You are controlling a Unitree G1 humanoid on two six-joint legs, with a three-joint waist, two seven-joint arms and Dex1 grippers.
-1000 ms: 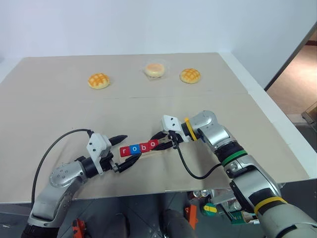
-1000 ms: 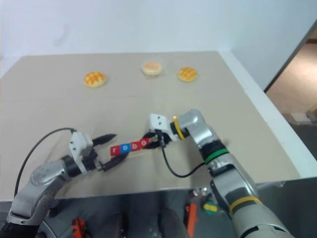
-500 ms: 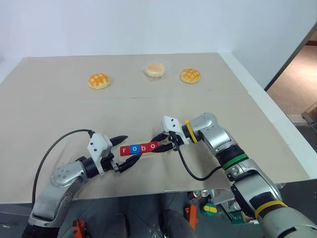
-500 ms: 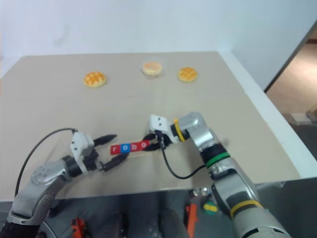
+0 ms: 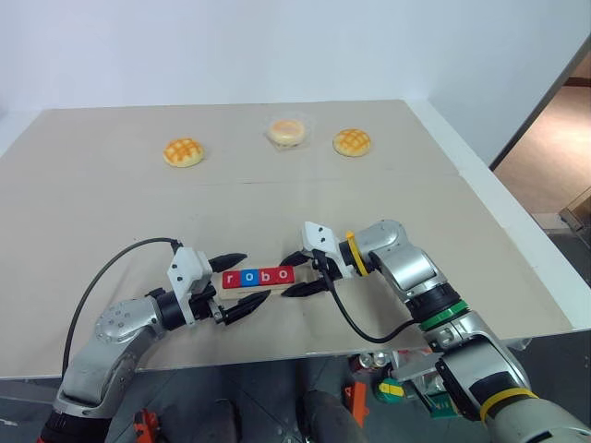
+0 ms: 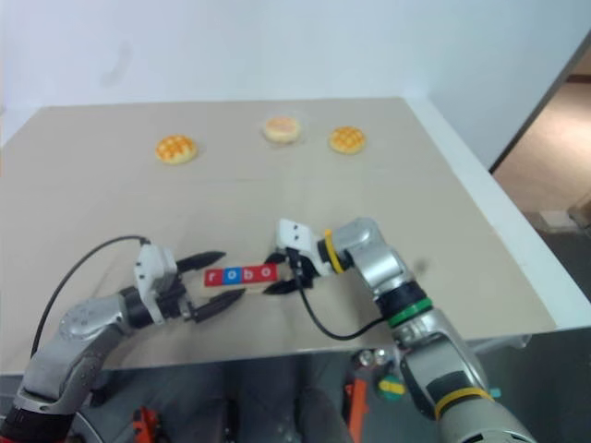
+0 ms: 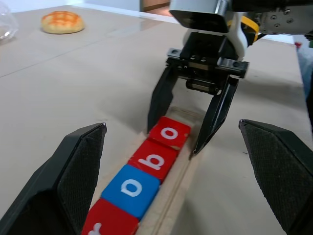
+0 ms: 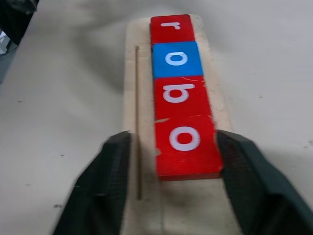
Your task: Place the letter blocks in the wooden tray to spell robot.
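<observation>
A row of letter blocks reading r, o, b, o lies in the wooden tray (image 8: 133, 98) near the table's front edge: red r (image 8: 171, 28), blue o (image 8: 176, 58), red b (image 8: 182, 94), red o (image 8: 186, 144). My right gripper (image 5: 295, 274) is open at the tray's right end, and its fingers (image 8: 100, 196) stand either side of the red o, apart from it. At the tray's left end my left gripper (image 5: 249, 278) is open, its fingers (image 7: 80, 171) spread wide of the tray and holding nothing.
Three buns sit at the back of the table: one at left (image 5: 184, 151), a wrapped one in the middle (image 5: 288, 130), one at right (image 5: 352, 141). The table's front edge (image 5: 277, 355) runs on the near side of both grippers.
My right gripper has opened and let go of the red o, which now lies in the tray after the b. The hand drew back a little. The left gripper stayed put.
</observation>
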